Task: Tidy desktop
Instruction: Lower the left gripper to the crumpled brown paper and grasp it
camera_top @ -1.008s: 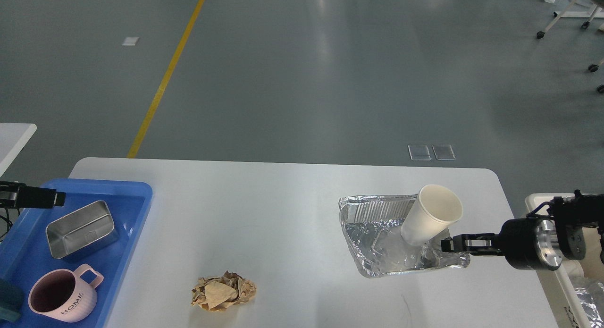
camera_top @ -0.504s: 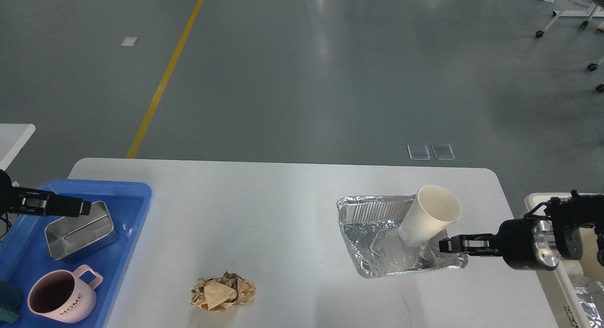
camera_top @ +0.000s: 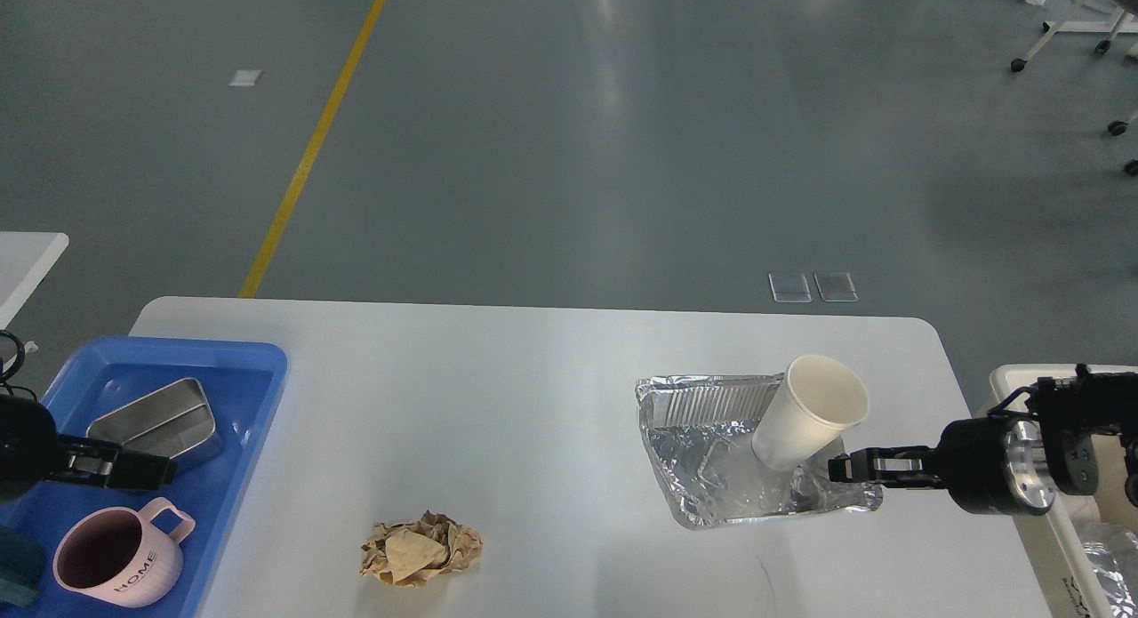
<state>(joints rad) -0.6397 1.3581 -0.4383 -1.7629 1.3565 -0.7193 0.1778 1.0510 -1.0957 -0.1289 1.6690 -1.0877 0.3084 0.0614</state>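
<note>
Since the earlier frames, the left gripper has been lowered over the blue tray, just above the pink mug; its jaw state cannot be told. At lower right, the foil tray holding a tilted paper cup is pinched at its corner by the right gripper, presumably for dragging toward the bin. Crumpled brown paper remains on the desktop filling the lower frame.

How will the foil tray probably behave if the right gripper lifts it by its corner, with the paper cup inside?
The foil tray looks thin and already crumpled, so it will likely bend instead of staying flat. The paper cup leans tilted inside and may tip or roll out. The right gripper sits at the crushed corner, which may tear.
</note>
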